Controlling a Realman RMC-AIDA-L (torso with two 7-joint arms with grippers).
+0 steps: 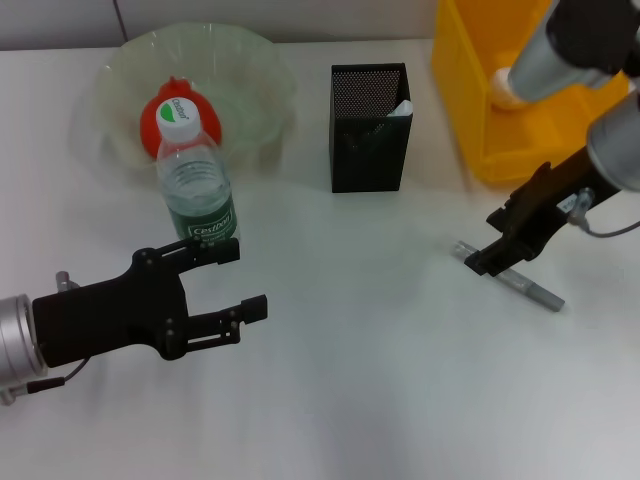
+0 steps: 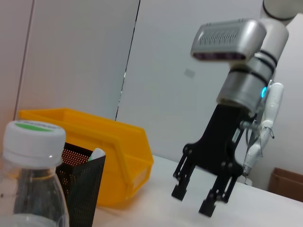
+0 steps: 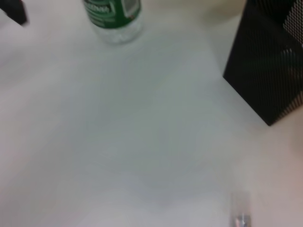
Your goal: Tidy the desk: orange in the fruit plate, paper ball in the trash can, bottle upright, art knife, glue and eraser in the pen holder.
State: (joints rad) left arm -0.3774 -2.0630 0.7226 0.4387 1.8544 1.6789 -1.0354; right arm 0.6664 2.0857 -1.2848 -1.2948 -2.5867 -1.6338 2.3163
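The art knife (image 1: 510,277) lies flat on the desk (image 1: 380,380) on the robot's right, well in front of the trash can (image 1: 475,110) and to the right of the pen holder (image 1: 368,130). Its long axis runs on a slant: the end toward the pen holder sits farther from the robot, the other end nearer and further right. The right tool (image 1: 492,252) hangs directly over the knife's far half, its two black fingers apart and pointing down, so that the grey stick shows on either side of them. Judging from the head view, the fingers do not yet touch the knife; how much of a gap remains cannot be told. In the right wrist view only a sliver of the knife's tip (image 3: 242,218) shows at the edge, with bare desk and a corner of the pen holder (image 3: 265,66) beyond.

The right arm is plainly the nearer one. The coming grasp probably turns on the fingers straddling the knife across its narrow width, not along its length, and on coming down square to that slanted axis.

The left tool (image 1: 235,280) is well away on the other side, low over the desk with its fingers spread and holding nothing, just in front of the bottle (image 1: 198,185). The bottle stands upright beside the fruit plate (image 1: 250,60), in which the orange (image 1: 165,110) already rests. A white tip pokes from the pen holder.
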